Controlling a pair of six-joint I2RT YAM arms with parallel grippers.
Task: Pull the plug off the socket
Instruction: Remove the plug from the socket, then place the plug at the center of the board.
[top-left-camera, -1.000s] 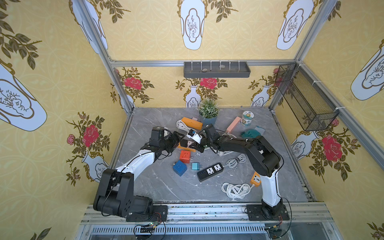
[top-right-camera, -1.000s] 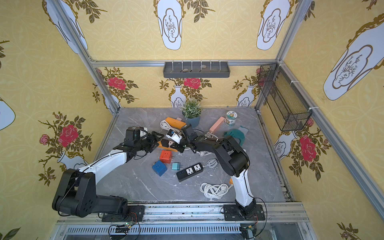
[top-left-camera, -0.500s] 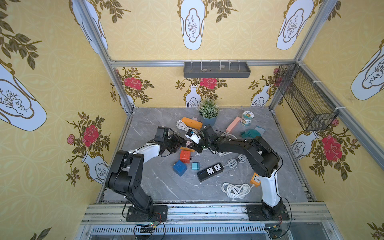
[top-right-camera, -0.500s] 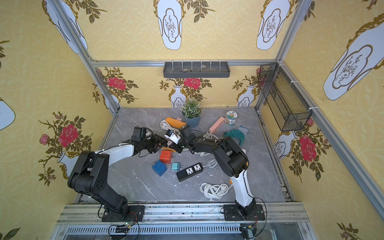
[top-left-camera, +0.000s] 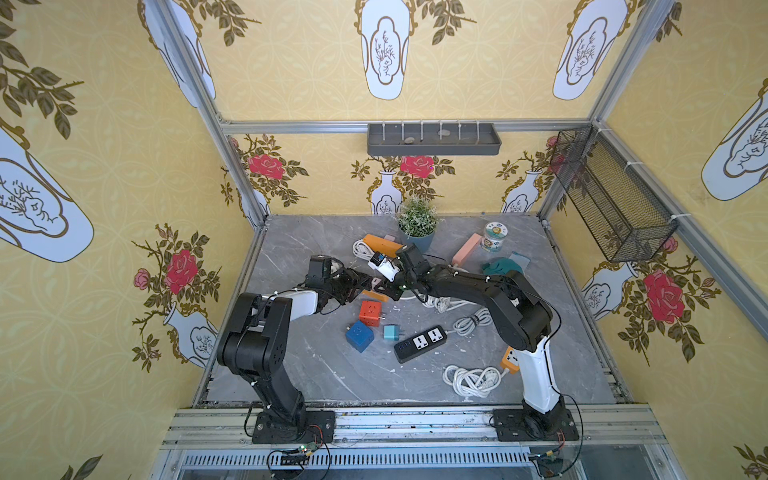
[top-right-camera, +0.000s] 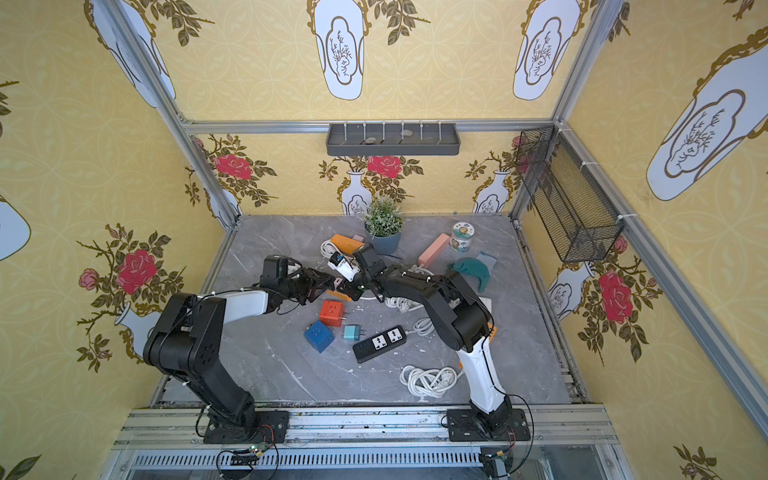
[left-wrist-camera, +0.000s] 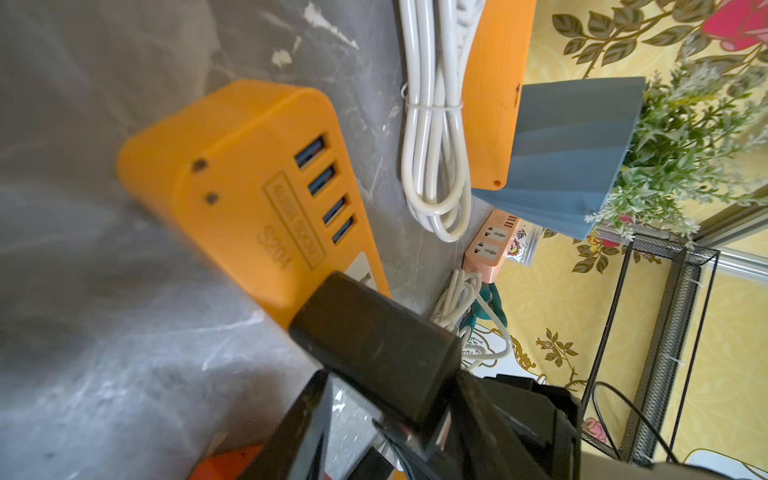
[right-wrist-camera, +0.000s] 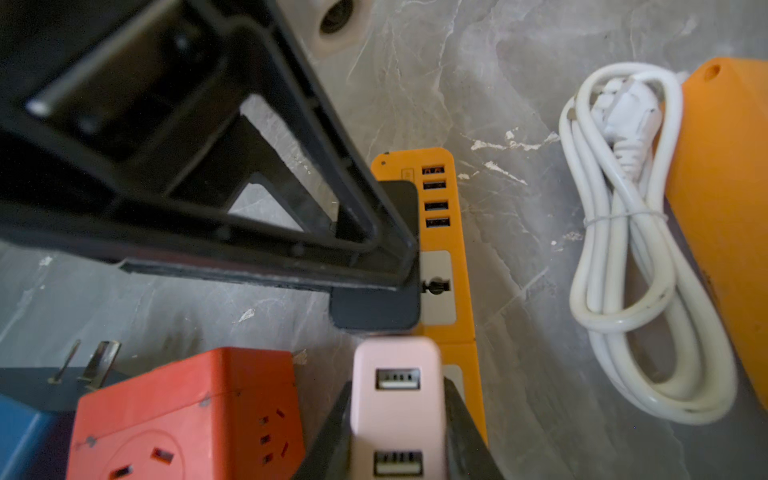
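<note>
- left gripper (left-wrist-camera: 390, 415) straddled the black plug (left-wrist-camera: 374, 345); couldn't tell whether it was clamped yet.
- black plug sat in the orange power strip (left-wrist-camera: 232, 187) near the middle of the table (top-left-camera: 316, 374), right beside the pink adapter (right-wrist-camera: 395, 415).
- right gripper (right-wrist-camera: 398, 384) was clenched on the pink adapter.
- blue pot (top-left-camera: 417, 243) held a green plant (top-left-camera: 417, 216); grey wall tray (top-left-camera: 478, 145) held small stones (top-left-camera: 444, 133).
- both wrist views showed a left finger (right-wrist-camera: 340, 145) against the plug's side; in both top views the plug was lost among the black fingers.

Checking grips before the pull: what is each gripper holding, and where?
Right gripper pinches the pink adapter by its sides. Left gripper brackets the black plug by its sides; a firm hold cannot be told.
</note>
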